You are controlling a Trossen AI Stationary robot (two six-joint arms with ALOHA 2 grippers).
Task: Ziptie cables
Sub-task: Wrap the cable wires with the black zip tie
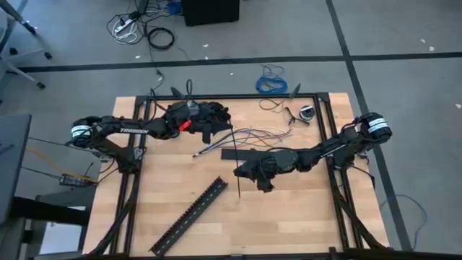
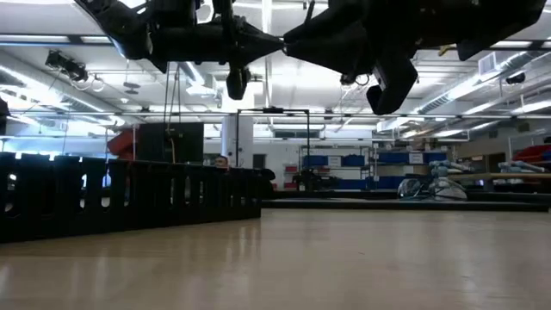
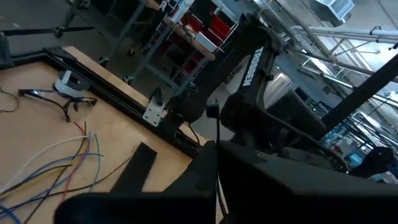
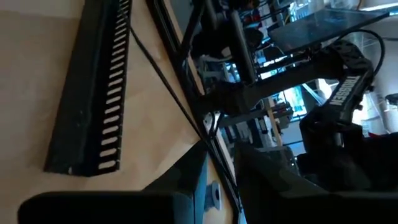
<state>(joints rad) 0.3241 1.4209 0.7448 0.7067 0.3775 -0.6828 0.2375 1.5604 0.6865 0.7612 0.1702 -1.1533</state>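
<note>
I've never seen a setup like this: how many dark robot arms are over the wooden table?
2. The left dark arm reaches in from the wooden table's left edge, the right dark arm from its right edge; they nearly meet mid-table. No others show.

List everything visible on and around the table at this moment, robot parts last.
cables: several thin wires, mixed colours, loose at table centre, toward the far edge
slotted cable duct: one, black, lying diagonally near the front
flat strip: one, black, at centre beside the right gripper
zip tie: one, black, held in the left gripper
safety glasses: one pair, far right corner
blue coiled cable: one, on the floor beyond the table
left gripper: above the cables
right gripper: at centre
</note>
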